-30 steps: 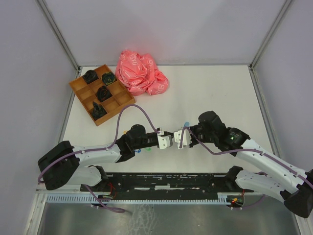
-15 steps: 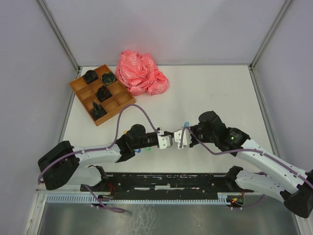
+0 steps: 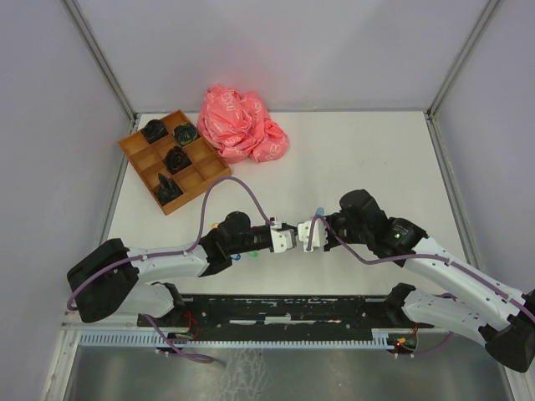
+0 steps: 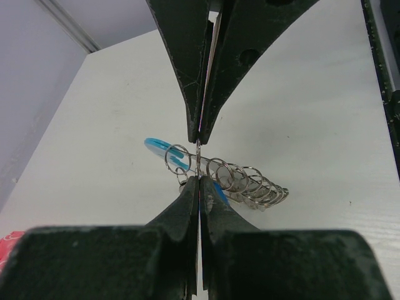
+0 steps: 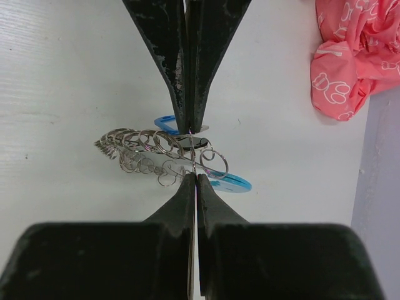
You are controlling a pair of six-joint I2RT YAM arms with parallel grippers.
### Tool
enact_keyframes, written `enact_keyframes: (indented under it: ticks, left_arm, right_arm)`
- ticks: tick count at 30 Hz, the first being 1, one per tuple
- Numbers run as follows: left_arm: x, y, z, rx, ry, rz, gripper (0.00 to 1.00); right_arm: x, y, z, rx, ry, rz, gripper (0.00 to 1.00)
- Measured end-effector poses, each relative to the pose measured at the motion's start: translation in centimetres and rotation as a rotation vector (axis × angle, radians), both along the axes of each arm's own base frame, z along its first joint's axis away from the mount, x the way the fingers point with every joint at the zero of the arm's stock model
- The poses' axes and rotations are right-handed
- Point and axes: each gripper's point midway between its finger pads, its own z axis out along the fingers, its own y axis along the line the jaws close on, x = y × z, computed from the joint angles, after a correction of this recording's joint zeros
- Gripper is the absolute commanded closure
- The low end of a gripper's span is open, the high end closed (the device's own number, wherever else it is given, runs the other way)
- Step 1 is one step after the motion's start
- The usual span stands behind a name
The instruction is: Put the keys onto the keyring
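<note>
Top external view: the left gripper [image 3: 284,240] and right gripper [image 3: 309,236] meet tip to tip and hide the keyring [image 4: 244,184]. Both pinch shut on its thin strand, the rest bunched in the air. A pink bag [image 3: 242,124] and a wooden tray [image 3: 194,175] sit well behind.

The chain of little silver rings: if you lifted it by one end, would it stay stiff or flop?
Probably floppy: the chain of rings looks like separate thin loops linked loosely, so it should dangle. It is likely light, being fine wire. Pushed, it would probably bunch up rather than roll.
</note>
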Motion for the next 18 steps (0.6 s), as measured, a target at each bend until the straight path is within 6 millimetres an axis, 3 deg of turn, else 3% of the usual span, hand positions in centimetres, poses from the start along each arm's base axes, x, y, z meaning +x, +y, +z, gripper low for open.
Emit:
enact_keyframes:
  ticks: [18]
  left_arm:
    - [0.01,-0.15,-0.29,-0.002,0.021,0.002,0.97]
  right_arm:
    - [-0.46,0.43,-0.03,0.027,0.031,0.006,0.99]
